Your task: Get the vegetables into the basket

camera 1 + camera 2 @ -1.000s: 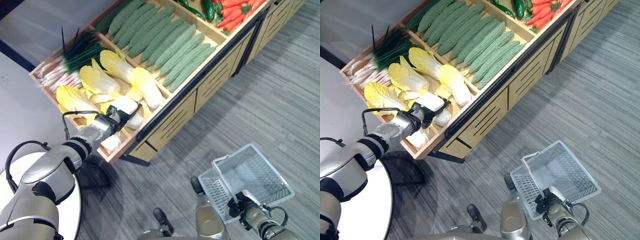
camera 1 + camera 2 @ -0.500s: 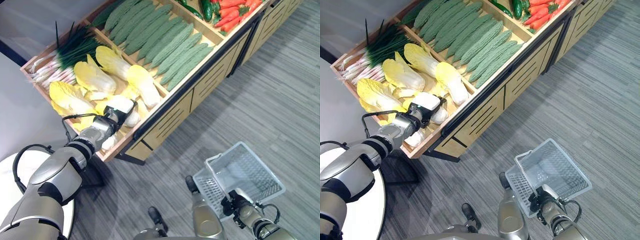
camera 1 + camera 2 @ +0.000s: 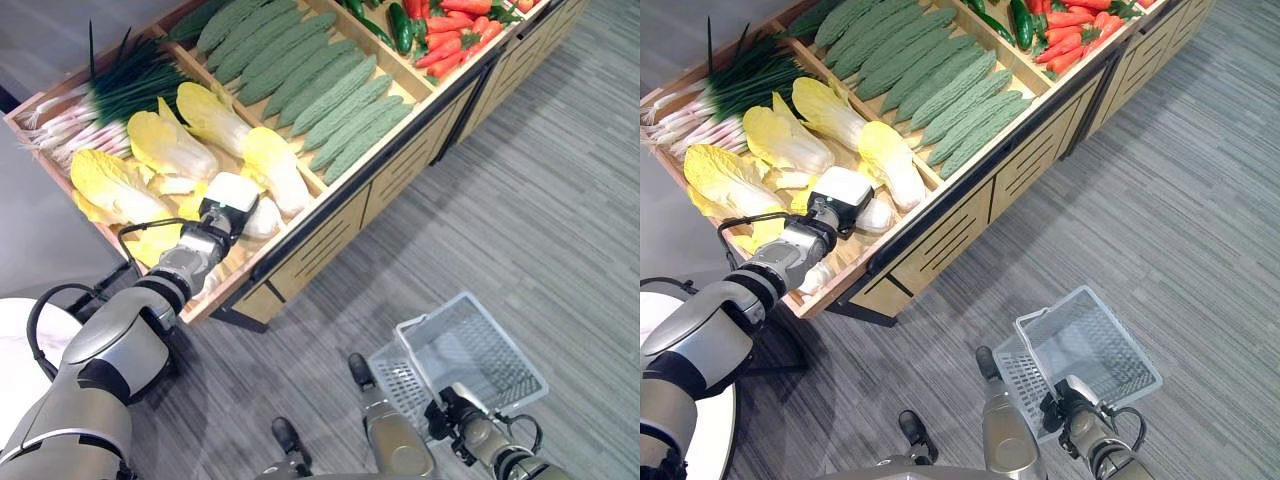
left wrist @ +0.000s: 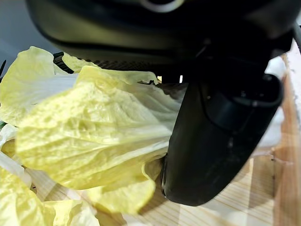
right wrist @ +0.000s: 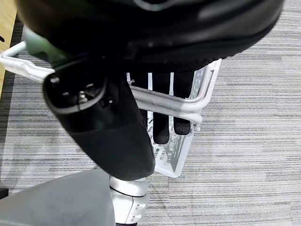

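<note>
Pale yellow napa cabbages (image 3: 170, 150) lie in the near-left compartment of a wooden produce stand (image 3: 330, 215). My left hand (image 3: 222, 210) reaches into that compartment. In the left wrist view its thumb (image 4: 216, 141) presses a yellow cabbage leaf (image 4: 89, 136) against the palm, and a fingertip (image 4: 59, 59) peeks out past the leaf. Low at the right, a light grey plastic basket (image 3: 400, 385) hangs above the floor with nothing in it. My right hand (image 3: 455, 415) is curled round the basket handle (image 5: 164, 101).
Further compartments hold green onions (image 3: 110, 85), several bitter gourds (image 3: 320, 90), dark green cucumbers (image 3: 400, 20) and carrots (image 3: 460, 25). The stand's dark front rail (image 3: 420, 120) sits between cabbage and basket. A white round table (image 3: 15, 350) stands at the lower left. Grey carpet (image 3: 540, 200) lies on the right.
The whole picture has shifted, so the camera moved. My left hand stays on the same cabbage and my right hand keeps the basket handle.
</note>
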Available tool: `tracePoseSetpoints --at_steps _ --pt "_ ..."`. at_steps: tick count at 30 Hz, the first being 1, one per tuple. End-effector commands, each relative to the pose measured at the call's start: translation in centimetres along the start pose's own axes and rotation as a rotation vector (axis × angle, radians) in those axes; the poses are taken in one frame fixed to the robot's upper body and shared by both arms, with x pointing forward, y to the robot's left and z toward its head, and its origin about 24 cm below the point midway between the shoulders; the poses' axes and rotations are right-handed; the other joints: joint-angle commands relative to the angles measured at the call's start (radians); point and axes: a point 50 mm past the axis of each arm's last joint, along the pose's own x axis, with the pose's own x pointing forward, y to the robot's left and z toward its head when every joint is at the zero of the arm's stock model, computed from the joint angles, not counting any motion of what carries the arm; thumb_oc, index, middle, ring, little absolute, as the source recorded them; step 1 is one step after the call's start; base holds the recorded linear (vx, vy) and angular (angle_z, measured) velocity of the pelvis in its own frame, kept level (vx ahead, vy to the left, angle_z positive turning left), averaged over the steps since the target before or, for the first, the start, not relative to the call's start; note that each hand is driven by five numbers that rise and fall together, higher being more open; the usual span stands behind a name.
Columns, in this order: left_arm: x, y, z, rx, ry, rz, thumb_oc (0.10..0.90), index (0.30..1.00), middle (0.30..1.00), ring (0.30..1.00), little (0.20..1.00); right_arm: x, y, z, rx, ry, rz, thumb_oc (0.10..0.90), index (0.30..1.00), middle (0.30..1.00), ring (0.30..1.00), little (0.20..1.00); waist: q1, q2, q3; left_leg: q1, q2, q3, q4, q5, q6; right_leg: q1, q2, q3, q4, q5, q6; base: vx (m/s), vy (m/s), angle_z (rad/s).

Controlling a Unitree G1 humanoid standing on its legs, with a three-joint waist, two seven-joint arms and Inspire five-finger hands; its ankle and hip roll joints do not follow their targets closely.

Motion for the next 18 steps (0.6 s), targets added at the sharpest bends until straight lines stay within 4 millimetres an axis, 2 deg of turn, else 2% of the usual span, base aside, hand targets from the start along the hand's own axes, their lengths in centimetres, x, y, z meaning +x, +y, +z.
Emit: tracePoseSetpoints --at_steps 1,5,6,8,9,10,11,13,15,16,18 --pt "-0.7 -1.6 -2.8 -0.071 0.142 -0.043 0.400 0.300 0.300 0.300 0.300 -0.3 1.6 -0.3 -0.025 -0.008 0.049 0.400 0.300 0.300 0.300 0.300 0.019 -0.046 0.007 0.067 0.040 -0.070 0.002 0.017 -0.094 0.038 -0.073 -0.031 -0.049 0.040 0.109 0.04 0.022 0.01" --pt "-1.0 -2.1 -2.8 -0.136 0.161 -0.031 0.400 0.300 0.300 0.300 0.300 -0.3 1.4 -0.4 -0.024 -0.004 0.045 0.400 0.300 0.300 0.300 0.300 0.025 -0.047 0.007 0.090 0.036 -0.077 0.002 0.010 -0.090 0.065 -0.079 -0.038 -0.049 0.036 0.109 0.03 0.001 0.03" --pt "-1.3 -2.3 -2.3 -0.261 0.169 0.022 0.400 0.300 0.300 0.300 0.300 -0.3 1.4 -0.5 -0.010 0.001 0.043 0.400 0.300 0.300 0.300 0.300 0.042 -0.052 0.000 0.115 0.028 -0.092 0.002 0.000 -0.083 0.101 -0.088 -0.049 -0.049 0.031 0.109 0.07 -0.002 0.13" --pt "-1.8 -2.9 -2.1 -0.321 0.163 0.031 0.400 0.300 0.300 0.300 0.300 -0.4 1.5 -0.8 0.000 0.014 0.045 0.400 0.300 0.300 0.300 0.300 0.049 -0.057 -0.004 0.137 0.023 -0.100 0.002 -0.007 -0.079 0.133 -0.094 -0.060 -0.049 0.024 0.110 0.06 0.006 0.31" --pt "-2.5 -3.0 -1.6 -0.429 0.145 0.089 0.400 0.300 0.300 0.300 0.300 -0.5 1.8 -1.2 0.014 0.032 0.053 0.400 0.300 0.300 0.300 0.300 0.065 -0.063 -0.011 0.161 0.020 -0.113 0.002 -0.015 -0.075 0.169 -0.100 -0.076 -0.051 0.014 0.110 0.03 -0.016 0.39" --pt "-2.7 -1.9 -1.2 -0.454 0.112 0.150 0.400 0.300 0.300 0.300 0.300 -0.5 2.0 -1.2 0.026 0.034 0.057 0.400 0.300 0.300 0.300 0.300 0.075 -0.068 -0.015 0.167 0.019 -0.120 0.002 -0.018 -0.073 0.179 -0.101 -0.083 -0.050 0.011 0.111 0.03 -0.016 0.31" --pt "-2.8 -2.0 -1.3 -0.454 0.114 0.148 0.400 0.300 0.300 0.300 0.300 -0.5 2.1 -1.3 0.024 0.034 0.058 0.400 0.300 0.300 0.300 0.300 0.073 -0.068 -0.014 0.169 0.019 -0.121 0.002 -0.018 -0.073 0.181 -0.101 -0.084 -0.050 0.010 0.111 0.01 -0.019 0.24" --pt "-4.0 -0.9 -0.8 -0.476 0.035 0.222 0.400 0.300 0.300 0.300 0.300 -0.5 2.2 -1.3 0.039 0.042 0.066 0.400 0.300 0.300 0.300 0.300 0.095 -0.078 -0.025 0.183 0.018 -0.134 0.002 -0.025 -0.069 0.209 -0.103 -0.103 -0.050 -0.001 0.112 0.01 0.016 0.26" --pt "-6.1 -0.8 -0.8 -0.555 0.002 0.287 0.400 0.300 0.300 0.300 0.300 -0.7 2.5 -2.1 0.065 0.079 0.073 0.400 0.300 0.300 0.300 0.300 0.118 -0.094 -0.046 0.207 0.016 -0.153 0.002 -0.038 -0.062 0.251 -0.107 -0.125 -0.051 -0.016 0.113 0.03 0.009 0.27" --pt "-6.3 -0.9 -0.9 -0.556 0.005 0.283 0.400 0.300 0.300 0.300 0.300 -0.7 2.6 -2.1 0.061 0.080 0.075 0.400 0.300 0.300 0.300 0.300 0.115 -0.094 -0.046 0.209 0.016 -0.153 0.002 -0.038 -0.062 0.254 -0.107 -0.125 -0.051 -0.017 0.114 0.01 0.023 0.23" --pt "-8.0 -0.9 -1.0 -0.616 -0.008 0.322 0.400 0.300 0.300 0.300 0.300 -0.9 3.0 -2.7 0.092 0.103 0.084 0.400 0.300 0.300 0.300 0.300 0.130 -0.102 -0.059 0.223 0.013 -0.165 0.002 -0.046 -0.056 0.278 -0.110 -0.135 -0.051 -0.026 0.112 0.01 0.011 0.18"
